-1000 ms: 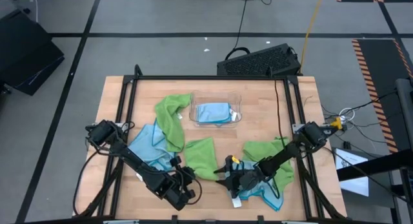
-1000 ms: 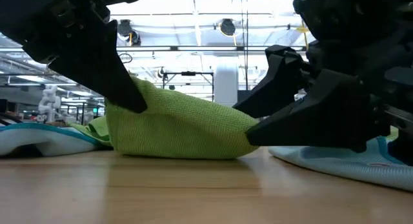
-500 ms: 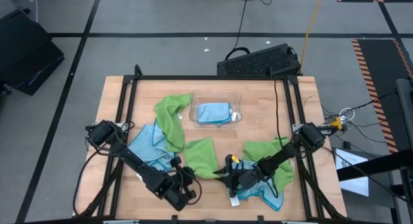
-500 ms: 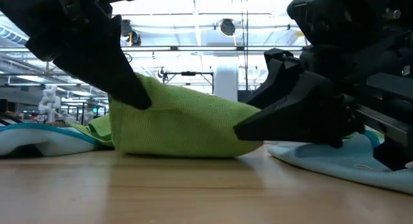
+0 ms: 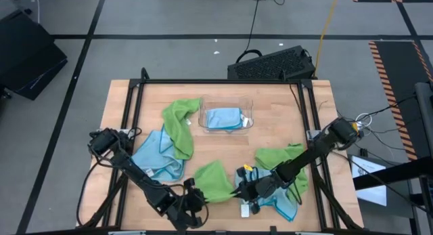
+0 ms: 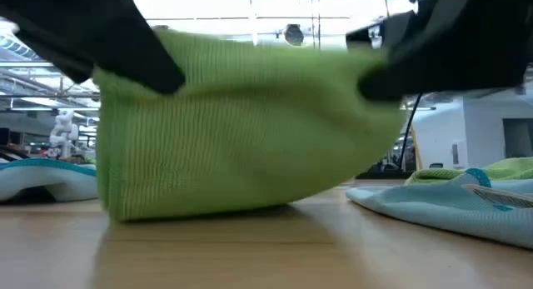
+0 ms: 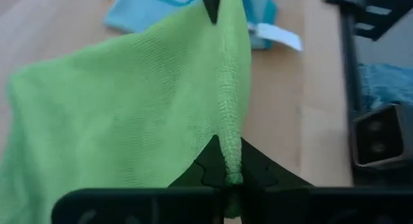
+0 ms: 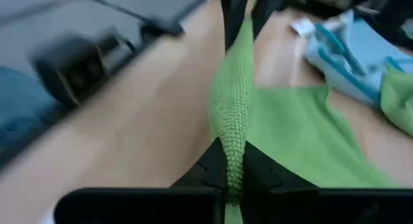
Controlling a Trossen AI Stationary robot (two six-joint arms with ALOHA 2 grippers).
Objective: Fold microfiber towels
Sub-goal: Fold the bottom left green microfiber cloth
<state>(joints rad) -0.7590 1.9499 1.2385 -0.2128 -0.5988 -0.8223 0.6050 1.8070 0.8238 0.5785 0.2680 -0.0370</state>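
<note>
Near the front edge of the worktop (image 5: 270,99), both grippers hold one green towel (image 5: 215,181) stretched between them. The left gripper (image 5: 191,196) is clamped shut on the towel's left near corner, and the right gripper (image 5: 242,189) is clamped shut on its right near corner. In the low view the towel (image 6: 241,131) hangs as a broad sheet from the two grips, its lower edge touching the wood. In the left wrist view the cloth's edge (image 7: 229,101) runs taut from that arm's fingers (image 7: 248,166) to the other gripper; the right wrist view shows the same edge (image 8: 232,101) pinched between its fingers (image 8: 258,169).

Just right of the right gripper, a blue towel (image 5: 277,201) lies crumpled on the worktop with a white tag (image 5: 245,210) at its near left, and a second green towel (image 5: 284,164) lies on and behind it. On the left side, another blue towel (image 5: 157,157) is spread flat, with a third green towel (image 5: 179,123) draped over its far right part. A folded blue towel (image 5: 223,118) sits in a clear tray (image 5: 249,108) at the far middle of the worktop.
</note>
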